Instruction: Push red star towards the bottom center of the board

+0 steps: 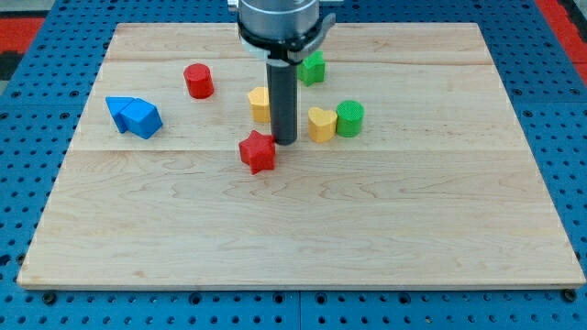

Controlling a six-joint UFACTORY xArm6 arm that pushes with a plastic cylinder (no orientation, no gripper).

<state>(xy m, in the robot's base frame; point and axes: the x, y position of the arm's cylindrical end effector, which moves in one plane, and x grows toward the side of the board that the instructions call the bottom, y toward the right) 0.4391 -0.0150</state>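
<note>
Nearest us, the red star block [258, 152] sits left of centre on the wooden board [303, 238]; our tip [284, 142], fingerless, stands just right of it. Behind: blue blocks [134, 116], red cylinder [198, 81], yellow block [260, 104], green star [313, 67], yellow heart [321, 124], green cylinder [349, 118]. No writing visible.

Arm end: round mount [278, 23], silver-grey upper section over a black collar. Below it, a straight dark grey cylindrical rod [282, 96], plain surface. My tip [284, 142] is flat-ended.
</note>
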